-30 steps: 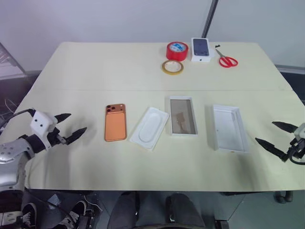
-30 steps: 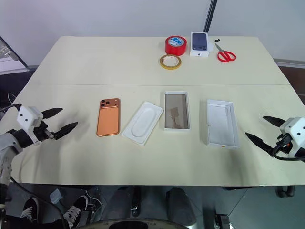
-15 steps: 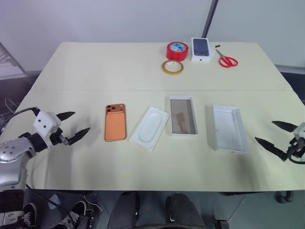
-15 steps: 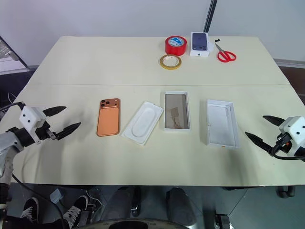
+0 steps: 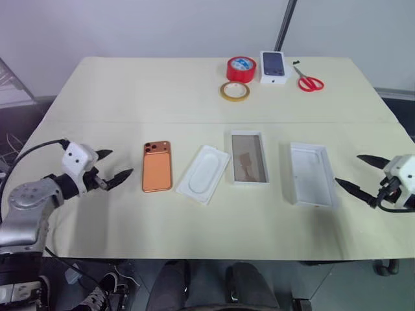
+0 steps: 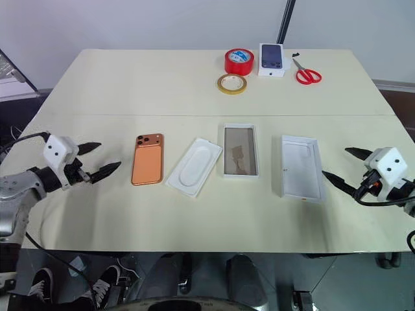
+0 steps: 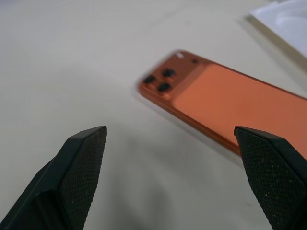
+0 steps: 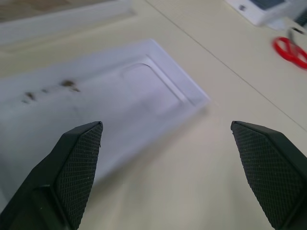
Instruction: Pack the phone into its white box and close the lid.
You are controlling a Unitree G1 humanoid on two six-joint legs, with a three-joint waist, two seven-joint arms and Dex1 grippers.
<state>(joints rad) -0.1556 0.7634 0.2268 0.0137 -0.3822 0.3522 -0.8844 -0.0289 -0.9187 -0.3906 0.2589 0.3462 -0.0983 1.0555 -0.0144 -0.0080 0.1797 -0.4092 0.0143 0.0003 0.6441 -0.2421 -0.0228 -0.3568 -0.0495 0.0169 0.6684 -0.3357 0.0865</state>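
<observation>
Both sets of jaws stand wide apart and grip nothing. Since a second ago the left gripper (image 5: 111, 166) has slid inward across the table (image 5: 130, 97) toward the phone (image 5: 157, 166); its fingertips (image 7: 81, 158) now hang just short of the phone's left edge, apart from it, where before a wider strip of bare tabletop lay between them. The right gripper (image 5: 356, 173) has likewise come in from the table's right edge and now sits just beside the white box (image 5: 312, 173), pointing at its right wall without touching it.

Nothing on the table has shifted. The phone lies flat, back up, camera cluster at the far corner, left of the white tray (image 5: 204, 173), which rests at a slant. Right of the tray is a box half with a brownish insert (image 5: 248, 157), then the white box, open and empty. At the far edge stay the red tape roll (image 5: 241, 69), the yellow tape ring (image 5: 234, 91), the small box printed with a dark phone (image 5: 273, 67) and the red scissors (image 5: 309, 81).
</observation>
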